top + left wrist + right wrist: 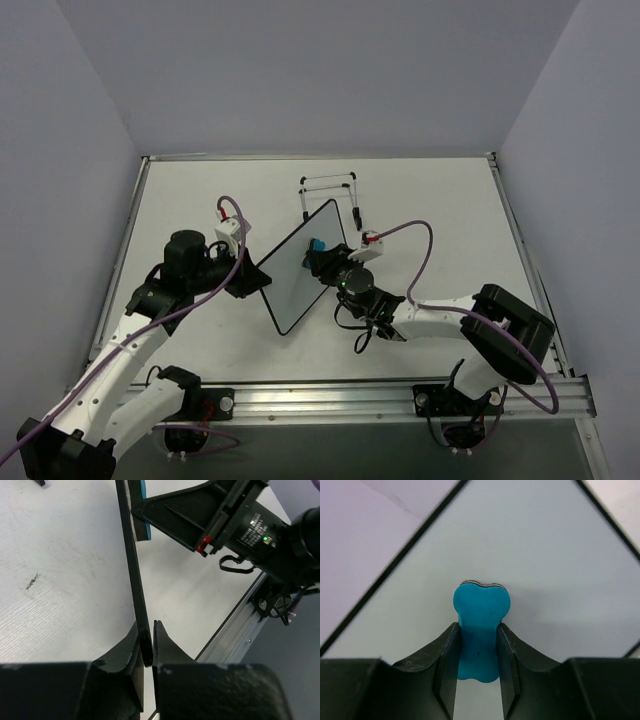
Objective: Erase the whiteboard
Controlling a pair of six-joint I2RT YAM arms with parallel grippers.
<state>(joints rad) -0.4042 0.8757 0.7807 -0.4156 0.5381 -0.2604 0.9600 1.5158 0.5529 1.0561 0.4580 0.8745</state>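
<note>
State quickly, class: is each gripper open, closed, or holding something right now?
Left gripper: closed, holding the whiteboard by its edge.
Right gripper: closed, holding the blue eraser.

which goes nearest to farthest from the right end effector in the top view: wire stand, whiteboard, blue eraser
1. blue eraser, clamped between the fingers of the right end effector.
2. whiteboard, directly in front of the eraser, on the left.
3. wire stand, farther back, behind the board.
</note>
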